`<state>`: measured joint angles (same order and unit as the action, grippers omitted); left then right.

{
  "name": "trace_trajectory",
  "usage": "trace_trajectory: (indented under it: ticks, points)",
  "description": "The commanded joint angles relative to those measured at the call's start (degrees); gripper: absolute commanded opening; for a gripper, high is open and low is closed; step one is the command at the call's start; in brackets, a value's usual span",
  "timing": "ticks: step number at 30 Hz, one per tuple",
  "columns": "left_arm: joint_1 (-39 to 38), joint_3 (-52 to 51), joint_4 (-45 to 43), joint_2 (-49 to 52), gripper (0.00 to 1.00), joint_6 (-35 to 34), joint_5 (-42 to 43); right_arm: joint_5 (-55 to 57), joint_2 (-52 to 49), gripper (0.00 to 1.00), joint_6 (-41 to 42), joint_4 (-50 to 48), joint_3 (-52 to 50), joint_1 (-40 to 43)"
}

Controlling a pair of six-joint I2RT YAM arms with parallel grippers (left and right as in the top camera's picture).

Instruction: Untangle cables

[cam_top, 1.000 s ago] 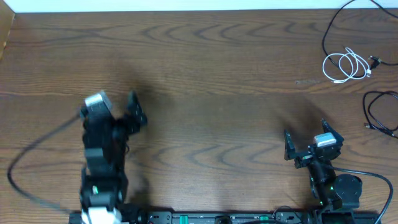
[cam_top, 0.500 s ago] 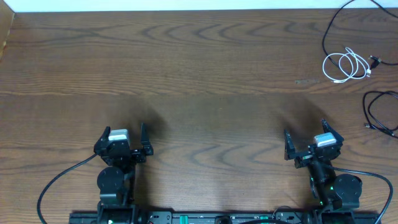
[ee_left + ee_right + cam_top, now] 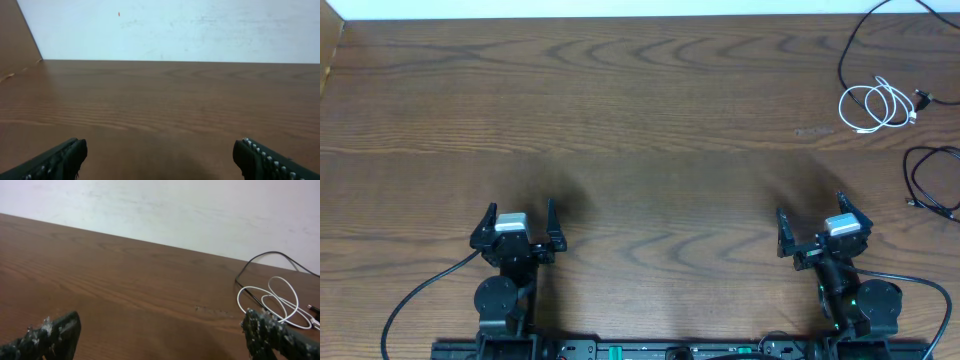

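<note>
The white cable (image 3: 876, 105) lies coiled in small loops at the far right of the table. It also shows in the right wrist view (image 3: 274, 299). A thin black cable (image 3: 847, 55) curves beside it toward the back edge and shows in the right wrist view (image 3: 255, 262). Another black cable loop (image 3: 928, 178) lies at the right edge. My left gripper (image 3: 517, 222) is open and empty near the front left, over bare wood (image 3: 160, 160). My right gripper (image 3: 810, 222) is open and empty near the front right (image 3: 160, 340), well short of the cables.
The wooden table (image 3: 640, 120) ends at a pale wall along the back (image 3: 175, 25). A small dark plug (image 3: 923, 98) lies next to the white coil. Thick black wires run from the arm bases at the front edge (image 3: 420, 290).
My left arm has drawn back from a raised, reaching pose to a low pose near the front edge, its gripper open. The right arm and the cables have not moved.
</note>
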<state>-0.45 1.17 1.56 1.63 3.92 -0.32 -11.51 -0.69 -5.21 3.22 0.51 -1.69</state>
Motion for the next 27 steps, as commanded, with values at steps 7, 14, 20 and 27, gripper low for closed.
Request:
trace_trajectory:
  ticks: [7,14,20,27]
  points:
    - [-0.2,-0.9,2.6,0.8,0.98,0.8,-0.7,0.4,0.3,0.99,0.3,0.2,-0.2,-0.4]
    - [-0.2,-0.9,2.5,-1.7,0.98,0.8,-0.7,0.4,0.3,0.99,0.3,0.2,-0.2,-0.4]
    - [-0.2,-0.9,2.5,-1.5,0.98,0.8,-0.7,0.4,0.3,0.99,0.3,0.2,-0.2,-0.4]
    - [-0.2,-0.9,2.5,-1.4,0.98,0.8,-0.7,0.4,0.3,0.99,0.3,0.2,-0.2,-0.4]
